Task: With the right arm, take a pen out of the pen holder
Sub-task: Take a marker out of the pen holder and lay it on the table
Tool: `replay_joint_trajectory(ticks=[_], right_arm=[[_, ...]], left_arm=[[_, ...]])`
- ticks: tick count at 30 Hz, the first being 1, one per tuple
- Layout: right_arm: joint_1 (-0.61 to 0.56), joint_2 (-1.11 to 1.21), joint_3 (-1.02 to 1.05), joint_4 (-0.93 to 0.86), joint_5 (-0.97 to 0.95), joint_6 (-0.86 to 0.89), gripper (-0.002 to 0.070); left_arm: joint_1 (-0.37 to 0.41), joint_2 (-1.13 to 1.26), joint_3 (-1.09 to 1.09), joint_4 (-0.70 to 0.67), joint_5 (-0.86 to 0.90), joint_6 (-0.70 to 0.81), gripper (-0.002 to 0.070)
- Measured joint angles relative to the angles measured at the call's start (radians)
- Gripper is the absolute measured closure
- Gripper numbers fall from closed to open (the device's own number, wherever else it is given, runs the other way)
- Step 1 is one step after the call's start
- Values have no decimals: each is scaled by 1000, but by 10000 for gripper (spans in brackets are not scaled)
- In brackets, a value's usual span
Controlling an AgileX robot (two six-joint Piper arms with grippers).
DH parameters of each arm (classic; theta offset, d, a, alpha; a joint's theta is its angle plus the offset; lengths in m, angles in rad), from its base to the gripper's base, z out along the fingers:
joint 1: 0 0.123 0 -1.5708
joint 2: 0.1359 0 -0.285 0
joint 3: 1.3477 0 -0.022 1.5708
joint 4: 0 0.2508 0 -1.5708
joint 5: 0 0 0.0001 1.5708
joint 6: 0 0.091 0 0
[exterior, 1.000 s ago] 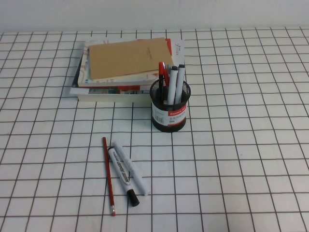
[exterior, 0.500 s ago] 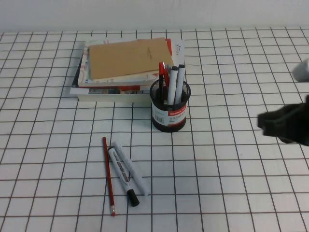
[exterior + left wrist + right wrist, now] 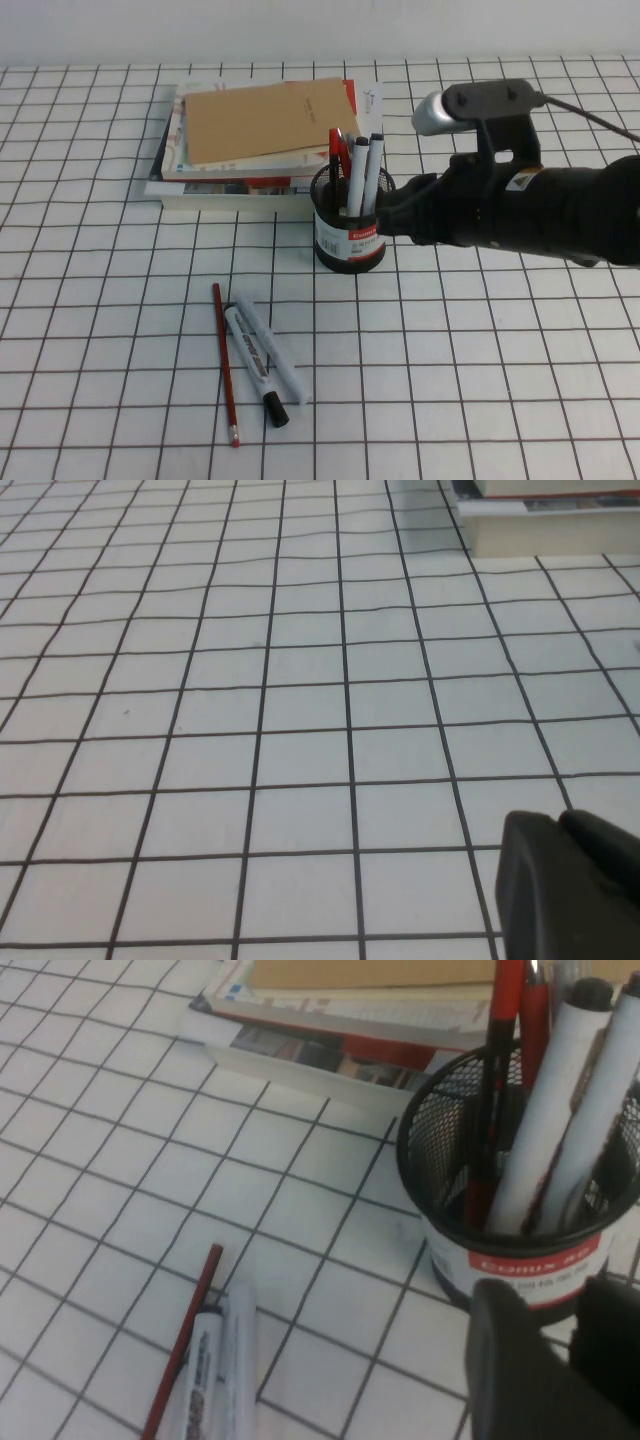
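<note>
The labelled front hides the lower ends of everything standing in the pen holder (image 3: 350,240), so I see only the upper parts: one red pen (image 3: 335,150) and two pale grey markers (image 3: 358,180) with black caps. All three stand nearly upright, long axes close to vertical with a slight lean, caps up. The holder sits on the gridded table (image 3: 500,360), just in front of the book stack (image 3: 260,135) (at its right-hand end). My right gripper (image 3: 560,1300) hovers just beside the holder on its right side, jaws a little apart and pinching nothing. Of the left gripper (image 3: 565,890) only a dark corner shows, low over the table; I cannot tell its state.
</note>
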Motion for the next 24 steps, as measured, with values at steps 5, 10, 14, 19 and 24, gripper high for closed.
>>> replay_joint_trajectory(ticks=[5,10,14,19,24], right_arm=[[5,73,-4,41,-158,0,451],[5,139,-29,91,-279,0,436],[5,203,-86,111,-301,0,426],[5,270,-155,119,-313,0,417],[5,318,-195,141,-324,-4,416]], left_arm=[[0,0,0,0,0,0,680],[0,0,0,0,0,0,680],[0,0,0,0,0,0,680],[0,0,0,0,0,0,680],[0,0,0,0,0,0,680]])
